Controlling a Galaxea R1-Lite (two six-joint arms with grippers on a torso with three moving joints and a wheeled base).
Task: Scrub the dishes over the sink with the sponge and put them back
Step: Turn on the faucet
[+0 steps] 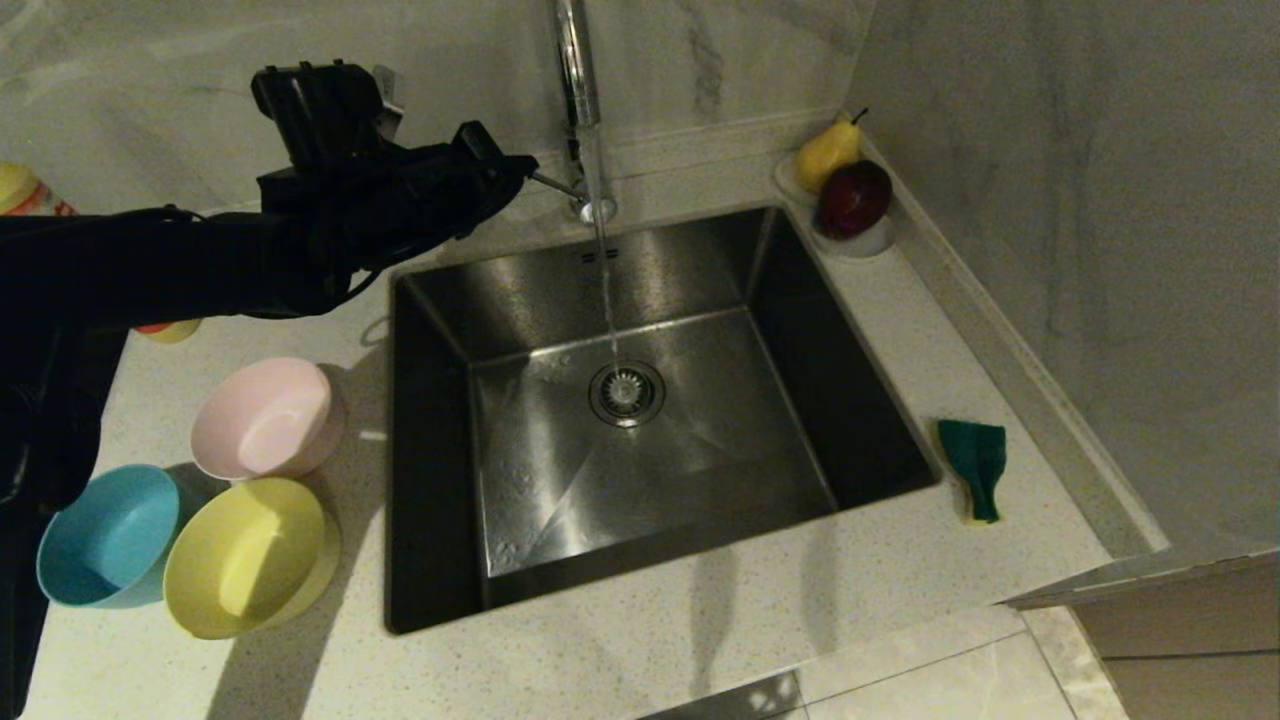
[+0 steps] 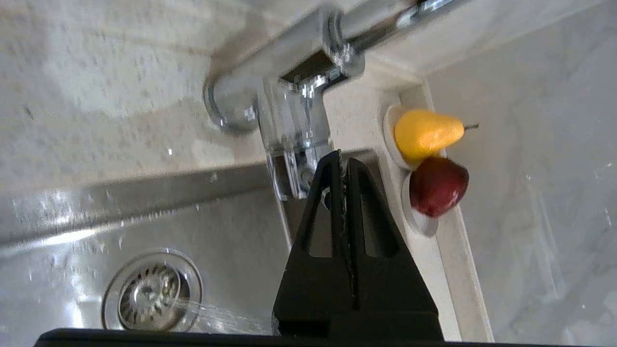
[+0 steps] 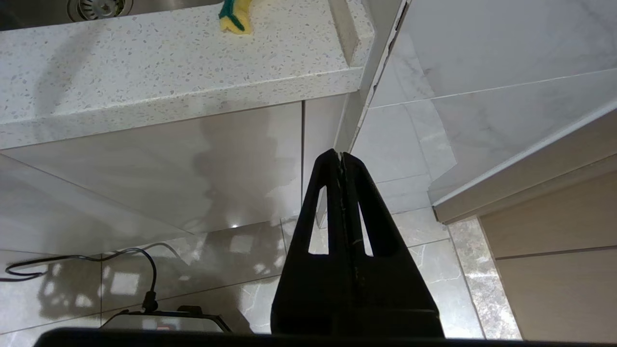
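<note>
Three small round matte plastic bowls sit together on the speckled white counter [image 1: 700, 640] by the sink's left edge: the pale pink bowl [image 1: 265, 417] farthest back, the light blue bowl [image 1: 105, 537] at the counter's left edge, and the yellow bowl [image 1: 245, 556] nearest the front edge, touching the blue one. All three stand open side up.

The bent sponge [image 1: 975, 468], yellow foam under a dark green scouring layer, lies on the counter just beside the sink's right edge, well apart from the bowls.

The large square brushed stainless-steel sink [image 1: 640, 430] fills the middle of the counter. A thin stream of water falls from the tall chrome tap [image 1: 575, 70] toward the round drain strainer [image 1: 627, 392].

The left gripper [image 1: 505, 170] hangs over the back-left corner of the sink, its black fingers [image 2: 332, 202] pressed together on nothing, their tips right at the tap's lever.

At the counter's back-right corner a small white saucer [image 1: 860, 240] bears a yellow pear [image 1: 827, 152] and a dark red apple [image 1: 853, 198].

The right gripper [image 3: 342, 159] hangs low below the counter's front edge, over the tiled floor [image 3: 231, 270], fingers pressed together and empty.
</note>
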